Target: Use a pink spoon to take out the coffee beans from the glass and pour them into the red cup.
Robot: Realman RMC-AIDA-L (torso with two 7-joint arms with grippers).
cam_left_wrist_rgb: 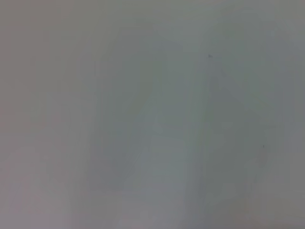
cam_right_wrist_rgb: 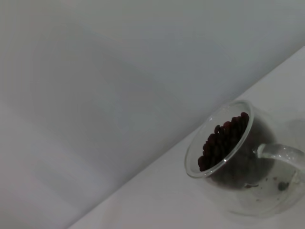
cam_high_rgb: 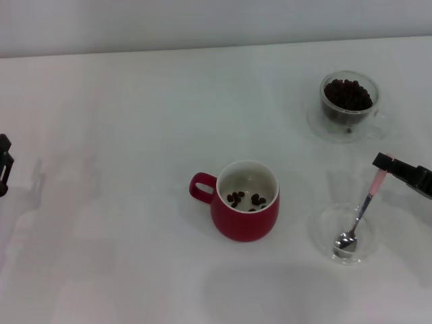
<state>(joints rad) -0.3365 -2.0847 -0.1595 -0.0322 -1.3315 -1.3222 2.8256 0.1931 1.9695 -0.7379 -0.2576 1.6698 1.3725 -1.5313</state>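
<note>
Pink spoon [cam_high_rgb: 361, 212]: near the bench's right edge, bowl resting in a shallow clear dish [cam_high_rgb: 322, 229], handle tip clenched by the right gripper [cam_high_rgb: 386, 164]. Light, stiff, slick; best held at the handle. Left gripper [cam_high_rgb: 4, 165]: parked at the left edge, cropped, fingers unreadable. Glass [cam_high_rgb: 349, 101] of coffee beans [cam_high_rgb: 347, 93]: far right, fragile. Red cup [cam_high_rgb: 246, 200]: centre, holding few beans.

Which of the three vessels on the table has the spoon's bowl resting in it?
The flat shallow clear round dish nearest the right gripper, not the bulbous red cup or the bean-filled clear glass; the pink-handled metal spoon leans there.
</note>
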